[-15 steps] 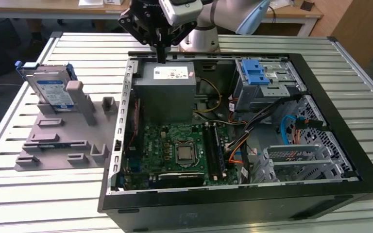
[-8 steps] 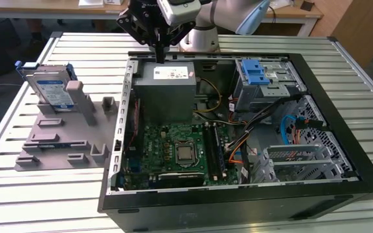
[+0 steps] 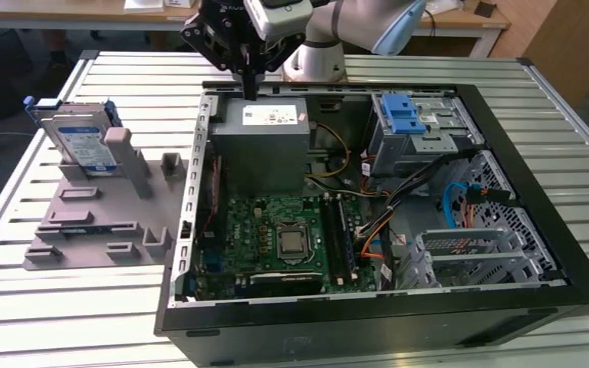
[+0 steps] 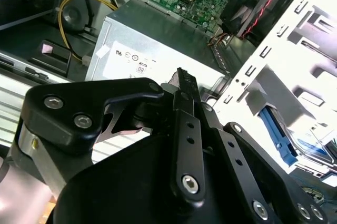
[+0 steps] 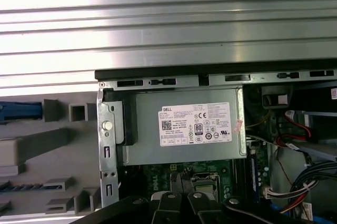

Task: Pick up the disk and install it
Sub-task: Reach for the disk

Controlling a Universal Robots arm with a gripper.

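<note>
One step, the pick-up, is in hand: my jaws, pressed together and empty, hang over the power supply (image 3: 264, 142). The disk (image 3: 82, 142) stands on the holder plate (image 3: 80, 230) at their eight o'clock. I judge grasping needs them spread.

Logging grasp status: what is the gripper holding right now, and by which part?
Nothing. The gripper hangs empty above the power supply, while the disk stands in the grey holder plate, apart from it.

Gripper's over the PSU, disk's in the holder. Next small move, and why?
Probably translate toward the exterior view's left, to above the disk. The gripper hangs empty, shut, over the power supply, while the disk stands upright in the grey holder outside the case.
</note>
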